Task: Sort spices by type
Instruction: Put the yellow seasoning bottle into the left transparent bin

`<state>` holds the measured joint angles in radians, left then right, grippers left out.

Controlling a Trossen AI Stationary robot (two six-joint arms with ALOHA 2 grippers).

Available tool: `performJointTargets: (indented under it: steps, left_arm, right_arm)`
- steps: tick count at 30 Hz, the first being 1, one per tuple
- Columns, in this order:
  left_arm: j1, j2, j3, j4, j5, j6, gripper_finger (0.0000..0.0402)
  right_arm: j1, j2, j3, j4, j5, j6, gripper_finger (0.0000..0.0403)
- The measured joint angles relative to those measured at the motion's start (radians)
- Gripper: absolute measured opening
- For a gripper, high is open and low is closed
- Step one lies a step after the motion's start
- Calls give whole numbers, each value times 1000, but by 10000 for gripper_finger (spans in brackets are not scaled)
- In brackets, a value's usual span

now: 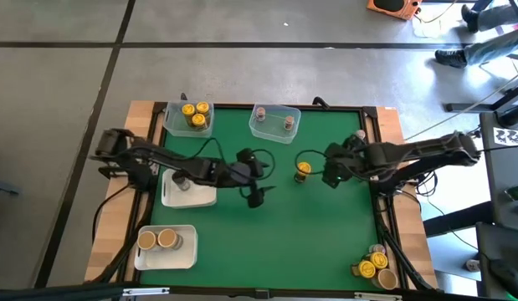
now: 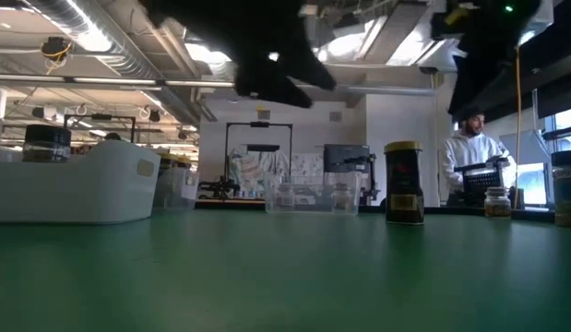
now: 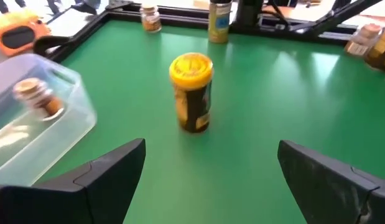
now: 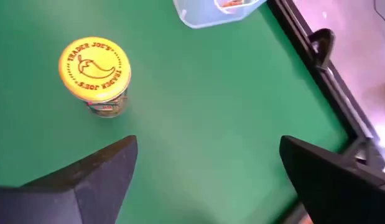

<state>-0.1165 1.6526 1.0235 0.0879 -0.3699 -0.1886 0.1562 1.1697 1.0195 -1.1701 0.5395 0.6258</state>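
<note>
- A yellow-lidded spice jar (image 1: 303,171) stands alone near the middle of the green surface (image 1: 275,226). It is upright, its long axis vertical, lid up, base flat on the mat.
- The lid carries a round printed emblem with a chilli figure, legible in the right wrist view (image 4: 94,65); the dark label wraps the body below.
- The right gripper (image 1: 330,177) hangs just beside the jar, on the right arm's side of it. Its jaws are spread wide and hold nothing; the jar sits clear of both fingers (image 4: 86,186).
- The left gripper (image 1: 257,186) hangs on the opposite side of the jar, farther off, facing it. Its jaws are likewise spread and empty, with the jar standing apart ahead of the fingers (image 3: 99,180).
- A clear tub (image 1: 274,124) at the far edge holds small brown-lidded jars; another clear tub (image 1: 189,119) at the far left corner holds yellow-lidded jars, upright.
- A white tray (image 1: 166,248) at the near left holds two tan-lidded jars; a second white tray (image 1: 188,191) lies beside the left arm.
- Unsorted jars (image 1: 374,266), yellow, tan and greyish lids, cluster at the near right corner.
- A person (image 2: 469,157) in light clothing shows beyond the surface in the low view.
</note>
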Motion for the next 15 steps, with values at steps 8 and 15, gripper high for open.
performJointTargets:
  steps: [8, 15]
  left_arm:
    - [44, 187, 263, -57, 75, -15, 365]
    - [78, 338, 508, -206, 76, -88, 365]
  right_arm:
    - [27, -120, -202, 124, 63, 49, 390]
    - [27, -121, -249, 175, 186, 49, 390]
